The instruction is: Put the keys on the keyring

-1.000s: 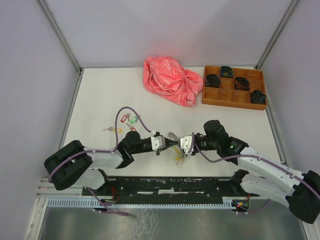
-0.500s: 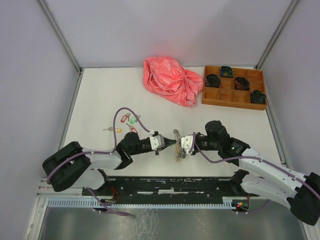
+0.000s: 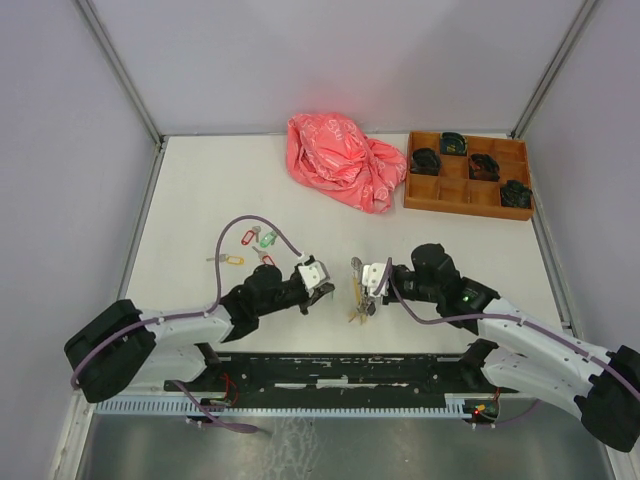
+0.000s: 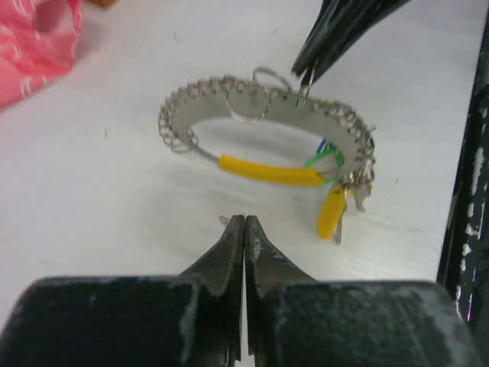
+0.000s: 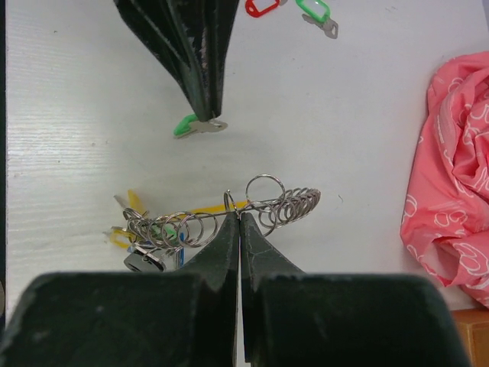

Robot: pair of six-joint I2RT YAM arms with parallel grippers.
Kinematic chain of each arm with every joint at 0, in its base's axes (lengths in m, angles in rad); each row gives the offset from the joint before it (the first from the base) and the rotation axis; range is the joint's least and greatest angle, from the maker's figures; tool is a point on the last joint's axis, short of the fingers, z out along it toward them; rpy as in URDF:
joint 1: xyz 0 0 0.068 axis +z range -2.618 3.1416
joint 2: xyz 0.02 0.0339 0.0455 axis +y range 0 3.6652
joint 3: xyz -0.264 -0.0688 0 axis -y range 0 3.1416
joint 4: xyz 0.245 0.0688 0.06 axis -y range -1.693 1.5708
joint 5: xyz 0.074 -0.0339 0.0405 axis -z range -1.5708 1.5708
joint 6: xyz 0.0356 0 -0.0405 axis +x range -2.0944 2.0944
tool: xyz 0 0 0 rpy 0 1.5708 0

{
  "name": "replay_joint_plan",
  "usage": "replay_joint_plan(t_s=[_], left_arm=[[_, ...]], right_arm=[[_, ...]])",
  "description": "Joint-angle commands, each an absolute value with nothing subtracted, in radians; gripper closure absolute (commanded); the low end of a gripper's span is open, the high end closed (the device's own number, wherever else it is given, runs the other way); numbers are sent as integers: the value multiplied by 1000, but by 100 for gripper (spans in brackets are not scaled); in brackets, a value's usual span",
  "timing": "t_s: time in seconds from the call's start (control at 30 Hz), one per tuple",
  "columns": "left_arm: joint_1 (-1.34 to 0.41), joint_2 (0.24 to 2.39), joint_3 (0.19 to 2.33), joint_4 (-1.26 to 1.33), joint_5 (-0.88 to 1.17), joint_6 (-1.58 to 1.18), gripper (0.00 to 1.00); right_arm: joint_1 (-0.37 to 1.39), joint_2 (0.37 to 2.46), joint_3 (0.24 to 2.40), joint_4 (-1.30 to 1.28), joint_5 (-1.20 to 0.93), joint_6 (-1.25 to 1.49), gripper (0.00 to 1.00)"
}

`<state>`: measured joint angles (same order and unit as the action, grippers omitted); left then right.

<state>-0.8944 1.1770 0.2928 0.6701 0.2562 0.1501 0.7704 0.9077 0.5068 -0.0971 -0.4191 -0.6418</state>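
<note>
The keyring, a silvery loop with a yellow band, hangs on edge above the table. It also shows in the top view and the right wrist view. My right gripper is shut on its wire at the top. Keys with yellow, green and blue tags hang on the ring's low end. My left gripper is shut on a green-tagged key and holds it a short way left of the ring, apart from it. Loose keys lie to the far left.
A red-tagged key and a green-tagged key lie beyond the left gripper. A crumpled pink bag sits at the back middle. A wooden compartment tray with black bundles stands at the back right.
My left gripper has drawn back to the left, away from the keyring it was touching. The keyring in the right gripper has turned more upright.
</note>
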Motion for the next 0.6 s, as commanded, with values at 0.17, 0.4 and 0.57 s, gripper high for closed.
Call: replay_joint_plan(t_s=[0.17,0.4,0.57], left_arm=[[-898,1337,417,438,102,2,96],[-898,1469,515,397,42,-19,92],[-898,1403,485,491,27,-6,79]], right_arm=[[775,886,490,54,-328,-487,99],[775,889,463,95,-295,-420,99],[775,894,453,108,-267,-391,99]])
